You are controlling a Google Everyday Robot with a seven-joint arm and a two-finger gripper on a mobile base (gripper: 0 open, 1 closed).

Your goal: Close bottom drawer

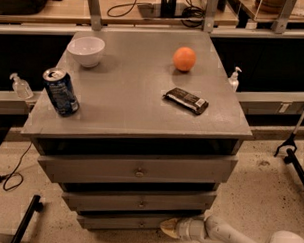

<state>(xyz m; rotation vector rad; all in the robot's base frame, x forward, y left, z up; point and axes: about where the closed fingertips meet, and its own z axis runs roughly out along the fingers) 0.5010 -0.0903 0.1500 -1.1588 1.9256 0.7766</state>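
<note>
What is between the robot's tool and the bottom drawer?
Nothing. In the camera view, the tool, down near the floor, meets the flat grey bottom drawer.

A grey cabinet [132, 105] carries a white bowl [86, 50], a blue soda can [61, 92], an orange [184, 58] and a dark wrapped snack bar [186, 100]. Low at the floor, the gripper [169, 227] sits against the right part of the bottom drawer [123, 222] front, below two wider drawers.
</note>
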